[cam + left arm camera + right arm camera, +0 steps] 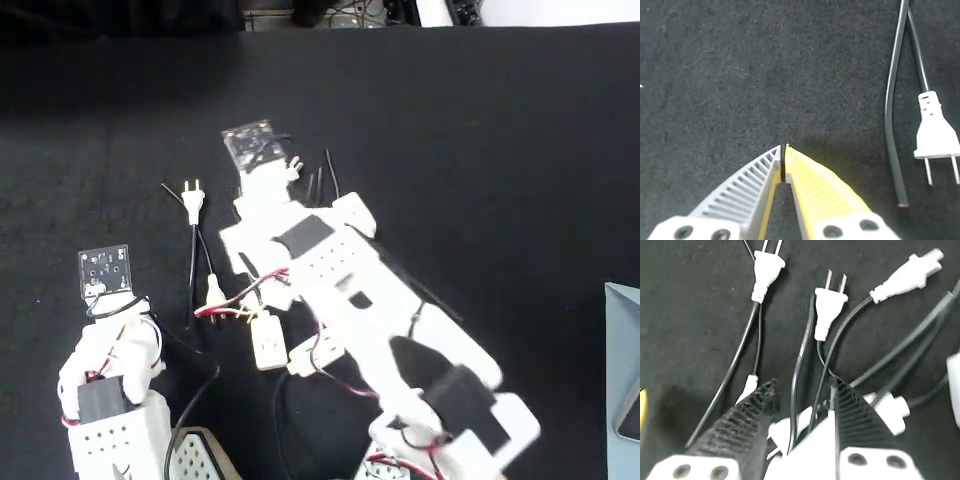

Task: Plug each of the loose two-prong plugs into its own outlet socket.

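Nothing's plugged in yet, far as I see: white plug (829,302) and second plug (765,270) lie loose on the table (500,150), apart from the outlet socket (267,341). My right gripper (802,392) gapes over the cords (800,355); my left gripper (784,162) is pinched together, empty.

A good deal here is tucked out of sight.
Seen from above, the right arm (350,290) covers most of the cords (330,180) and part of a white outlet socket (268,342). A white piece (955,377) at the right wrist view's edge is cut off, too little to name; so is a pale blue object (622,360) at the table's side.
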Motion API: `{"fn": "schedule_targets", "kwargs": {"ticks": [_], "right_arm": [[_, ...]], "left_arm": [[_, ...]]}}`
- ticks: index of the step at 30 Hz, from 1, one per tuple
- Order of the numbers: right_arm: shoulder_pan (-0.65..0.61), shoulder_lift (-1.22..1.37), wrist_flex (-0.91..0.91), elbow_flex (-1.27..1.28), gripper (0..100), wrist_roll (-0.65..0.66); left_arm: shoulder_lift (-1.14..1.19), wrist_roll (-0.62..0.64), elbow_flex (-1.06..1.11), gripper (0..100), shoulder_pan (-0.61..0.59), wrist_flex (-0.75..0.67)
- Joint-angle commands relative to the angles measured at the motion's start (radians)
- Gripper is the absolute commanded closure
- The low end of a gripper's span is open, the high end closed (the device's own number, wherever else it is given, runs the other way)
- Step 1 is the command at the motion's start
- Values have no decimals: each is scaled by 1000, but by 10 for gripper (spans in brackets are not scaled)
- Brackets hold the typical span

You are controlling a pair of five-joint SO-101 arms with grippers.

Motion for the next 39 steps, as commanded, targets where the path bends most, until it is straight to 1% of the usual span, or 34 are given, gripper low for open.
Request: {"fn": "schedule_targets", "kwargs": {"ticks": [1,8,12,16,21,23,26,32,38,39], "right_arm": [[-26,65,-55,-62,842,23],[-95,131,-55,-64,842,23],[-81,193,-55,-76,841,23],[-32,251,-46,-114,842,17],[9,251,-17,-116,842,11],[6,252,18,-117,842,-26],[-15,257,52,-117,842,-40],[-74,260,48,-117,843,-38],[-68,260,43,-108,846,-35],[-68,260,43,-105,861,-35]], "left_arm": [[-11,5,18,970,-12,-21],[-11,5,18,970,-12,-21],[-11,5,18,970,-12,-21],[-11,5,18,970,-12,-21],[-11,5,18,970,-12,-21],[-11,5,18,970,-12,-21],[-11,5,18,970,-12,-21],[-11,5,18,970,-12,-21],[-11,5,18,970,-12,-21],[-11,5,18,970,-12,-21]]}}
